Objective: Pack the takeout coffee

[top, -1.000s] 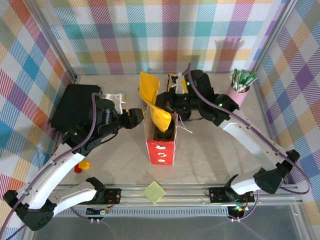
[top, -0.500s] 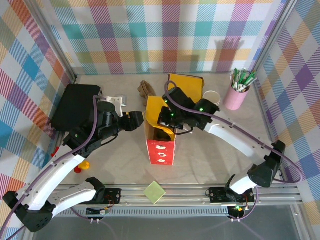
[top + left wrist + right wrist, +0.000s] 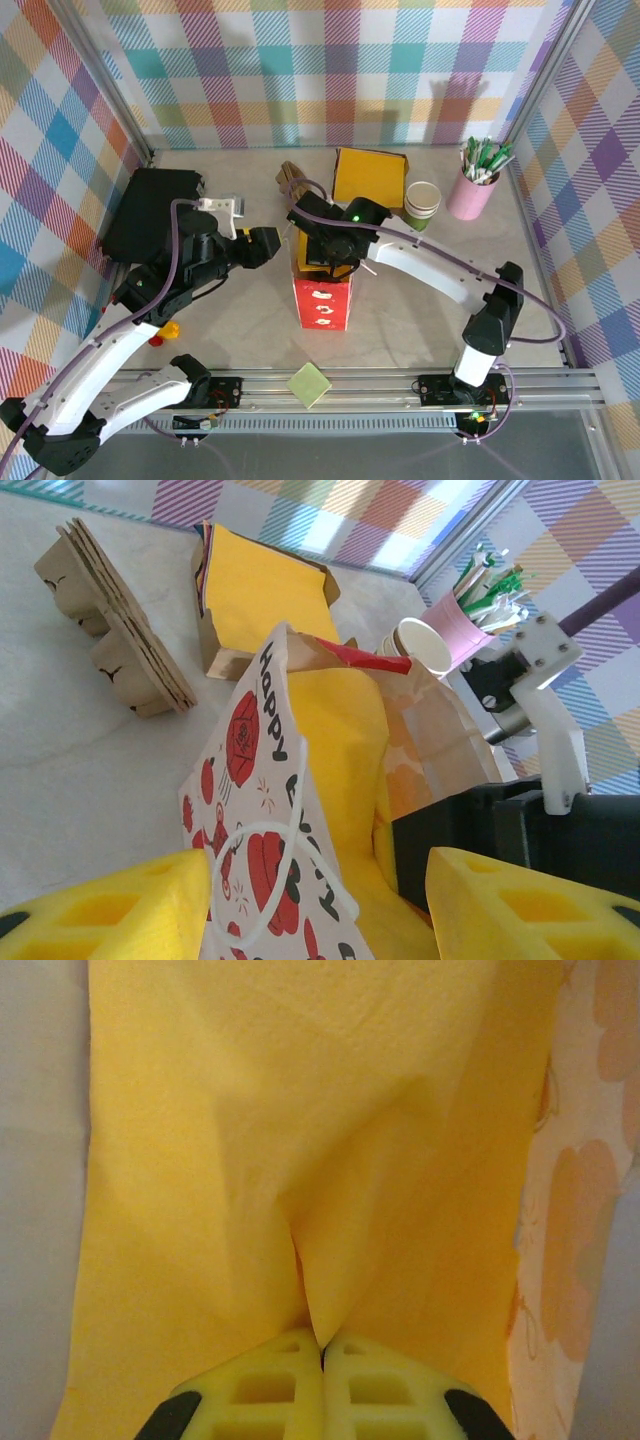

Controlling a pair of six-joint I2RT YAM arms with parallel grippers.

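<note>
**Fig. — Napkin pushed into the bag; right arm plunged in, left arm attending.**

A second ago I had the right gripper (image 3: pixel 322 1345) high behind the red paper bag (image 3: pixel 322 305), with the yellow napkin (image 3: pixel 300 1110) hanging free. Now it is down inside the bag's mouth, its fingers clenched on a fold of that napkin. My left gripper (image 3: pixel 264 244) stands just beside the bag, jaws parted to either side of the bag's rim and not pinching it. The takeout coffee is hidden. Earlier a dark round shape sat in the bag's mouth, so I judge the cup lies beneath the napkin. That would leave release and withdrawal. The stack of lidless cups (image 3: pixel 422 203) stands apart, behind the bag.
</note>
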